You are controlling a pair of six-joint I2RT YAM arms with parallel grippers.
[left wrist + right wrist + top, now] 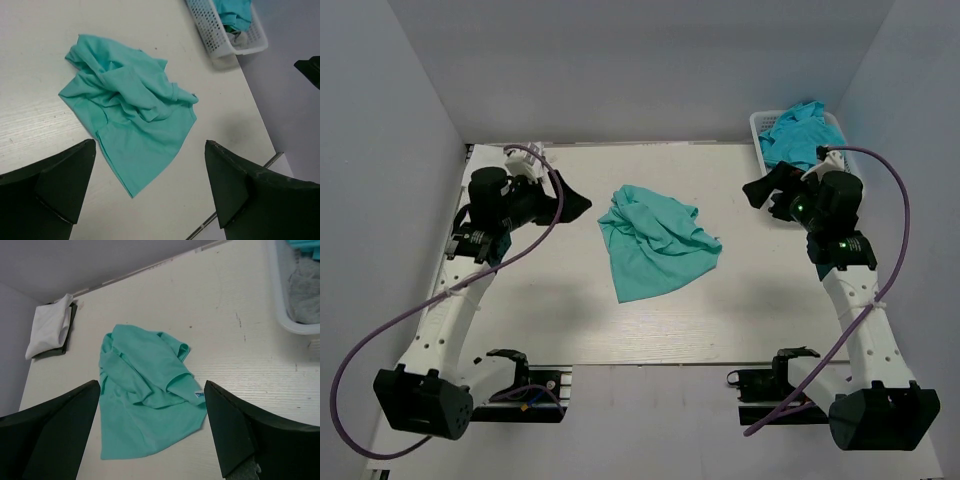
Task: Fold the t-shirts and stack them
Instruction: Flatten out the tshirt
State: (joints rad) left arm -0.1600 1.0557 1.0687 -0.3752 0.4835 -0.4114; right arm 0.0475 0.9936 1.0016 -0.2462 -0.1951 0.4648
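A crumpled teal t-shirt [655,243] lies in the middle of the table; it also shows in the left wrist view [130,105] and the right wrist view [145,395]. My left gripper [578,203] hovers left of it, open and empty, jaws wide apart in the left wrist view [150,192]. My right gripper [757,192] hovers right of it, open and empty [152,432]. A white basket [757,128] at the back right holds more teal shirts [800,135]. A folded white and dark stack [50,332] lies at the back left corner.
The basket [220,47] stands near the table's right edge and contains a grey garment [305,300] too. Grey walls enclose the table on three sides. The arm bases and cables sit at the near edge.
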